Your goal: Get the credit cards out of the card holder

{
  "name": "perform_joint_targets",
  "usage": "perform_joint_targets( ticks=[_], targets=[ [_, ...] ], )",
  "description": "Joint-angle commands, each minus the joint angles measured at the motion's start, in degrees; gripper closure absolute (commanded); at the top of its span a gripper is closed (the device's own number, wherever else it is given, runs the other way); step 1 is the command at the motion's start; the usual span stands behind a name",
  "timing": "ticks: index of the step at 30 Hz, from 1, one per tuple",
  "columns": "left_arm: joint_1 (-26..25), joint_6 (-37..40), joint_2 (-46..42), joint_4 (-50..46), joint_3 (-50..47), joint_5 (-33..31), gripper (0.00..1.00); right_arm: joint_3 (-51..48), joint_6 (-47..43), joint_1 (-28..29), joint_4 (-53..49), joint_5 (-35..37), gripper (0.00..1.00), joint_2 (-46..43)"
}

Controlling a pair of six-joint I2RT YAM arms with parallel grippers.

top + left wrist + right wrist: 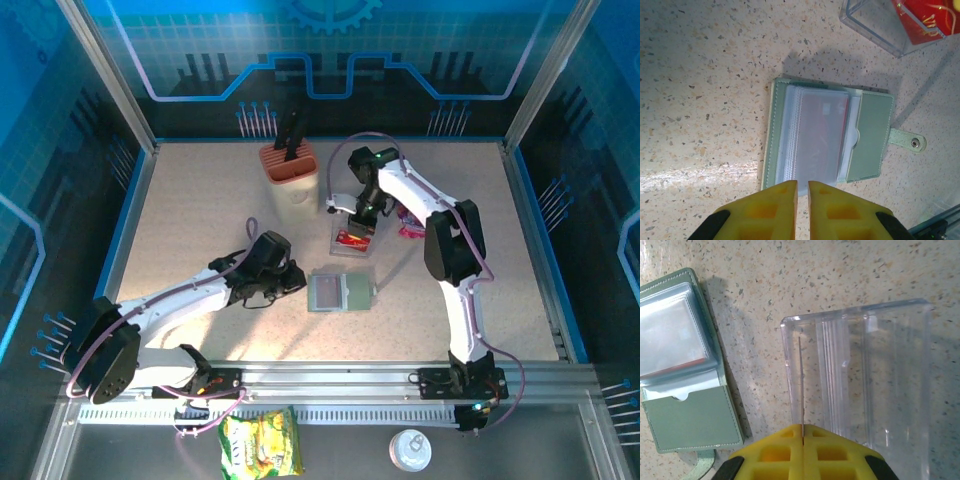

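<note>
The left gripper (802, 187) hung close by the left side of the open card holder (830, 135). Its yellow fingers were all but closed, with only a slit between them, and held nothing. The likely trouble on that side was that the fingers would slip over the slick clear sleeves (790, 135). They might also drag the light holder across the table (200, 200) instead of drawing a card out. Beyond the holder and a little to its right, the right gripper (802, 432) was clamped on a thin card (800, 380), seen edge-on inside the clear plastic stand (855, 365). If released at a tilt, that card could catch on the stand's wall or be left leaning.

The card holder lay flat and open on the speckled table. It had a grey-green stitched cover, with a stack of cloudy sleeves on its left half. A red credit card (825, 130) showed faintly through the top sleeve. The right half was a plain green pocket, and a snap tab (907, 141) stuck out from the right edge.
</note>
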Motion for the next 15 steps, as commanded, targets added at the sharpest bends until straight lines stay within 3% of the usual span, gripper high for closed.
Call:
perform_joint_targets(
  ticks=[1,15],
  targets=[
    [0.38,-0.34,-1.91,-0.53,-1.08,-0.25,0.87,2.23,-1.23,0.92,-3.38,-2.34,1.0,1.85],
    [0.47,-0.74,-2.97,-0.76,-1.66,-0.6,0.88,2.58,-2.5,3.29,-4.73,-4.38,1.0,5.76]
  ],
)
